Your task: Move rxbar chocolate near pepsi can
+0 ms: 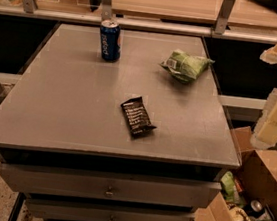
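Note:
The rxbar chocolate [137,115], a flat black wrapper with rows of white text, lies on the grey table top [68,104] slightly right of centre, towards the front. The pepsi can [110,40], dark blue with white lettering and a silver top, stands upright near the table's back edge, left of centre. My gripper [274,121] hangs at the right edge of the view, beyond the table's right side, raised above the floor and well away from both the bar and the can. It holds nothing that I can see.
A crumpled green snack bag [185,66] lies at the back right of the table. An open cardboard box [263,183] with several items sits on the floor to the right. Drawers [108,189] are below the table's front edge. A rail and wooden counter [161,4] run behind.

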